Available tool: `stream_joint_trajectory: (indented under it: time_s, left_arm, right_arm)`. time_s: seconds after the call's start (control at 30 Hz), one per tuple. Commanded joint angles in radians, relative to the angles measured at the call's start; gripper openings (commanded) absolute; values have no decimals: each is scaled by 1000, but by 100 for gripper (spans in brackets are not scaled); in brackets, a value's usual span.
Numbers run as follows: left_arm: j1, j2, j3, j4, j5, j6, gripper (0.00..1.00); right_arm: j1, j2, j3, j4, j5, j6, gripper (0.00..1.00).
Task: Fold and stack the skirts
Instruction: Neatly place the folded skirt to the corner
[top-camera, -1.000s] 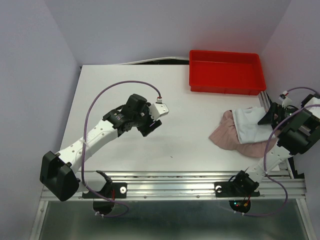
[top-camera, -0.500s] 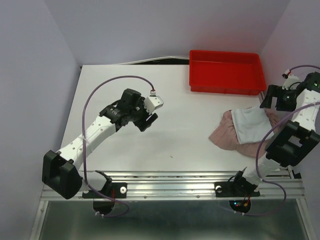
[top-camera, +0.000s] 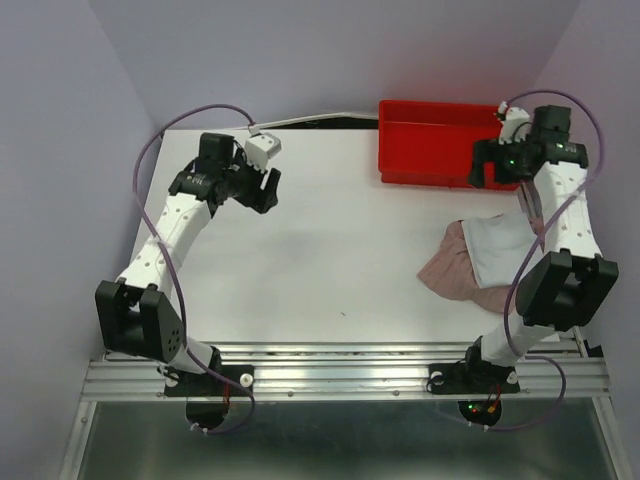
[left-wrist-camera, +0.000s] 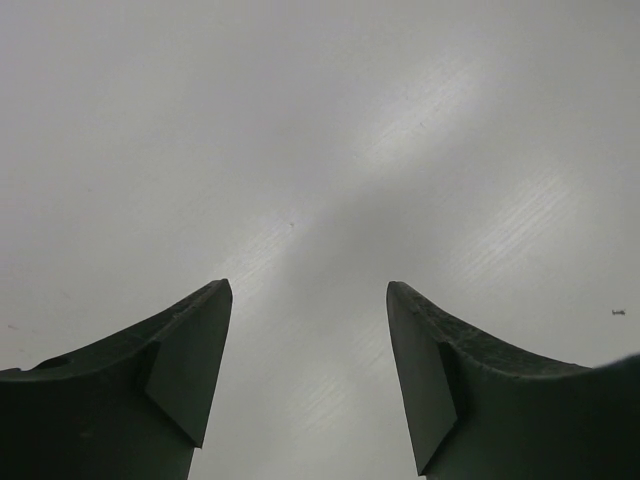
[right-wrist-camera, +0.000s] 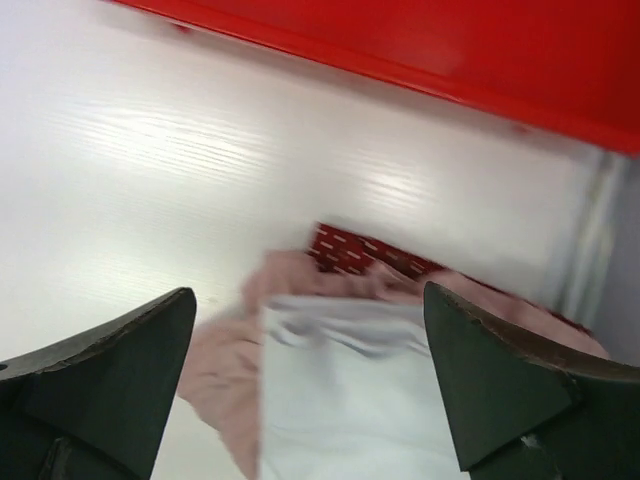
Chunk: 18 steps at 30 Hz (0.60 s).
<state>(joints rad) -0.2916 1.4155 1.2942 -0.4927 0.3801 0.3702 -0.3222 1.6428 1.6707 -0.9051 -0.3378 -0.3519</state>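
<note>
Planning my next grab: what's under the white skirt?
The pink skirt lies under the white skirt, sticking out at its left, right and near edges. How far it runs beneath is covered.

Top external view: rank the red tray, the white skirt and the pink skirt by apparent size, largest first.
1. red tray
2-3. pink skirt and white skirt: not ranked. Their visible patches look alike, and the white one lies over part of the pink one.

We see the pink skirt (top-camera: 447, 272) only in part: the white skirt (top-camera: 495, 250) covers its middle. From the right wrist both blur, and the bottom edge cuts them.
</note>
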Motion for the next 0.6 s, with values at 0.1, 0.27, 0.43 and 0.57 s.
stream_joint_trajectory:
  time_s: [0.1,0.27,0.43,0.57]
  left_arm:
    - [169,22,93,3,151,-44,76]
    - [174,-74,-68,77,82,-51,77]
    - [174,-162,-216,135,46,-50,77]
    - [174,-211,-283,137,49,-27,77]
  right_arm:
    - [351,-32,-95,165,-110,226,100]
    - [531,-106,-325,325,-188,266,100]
    - [687,-159,-541,382,-178,263,100]
    - [698,-195,-595,416,-164,281,100]
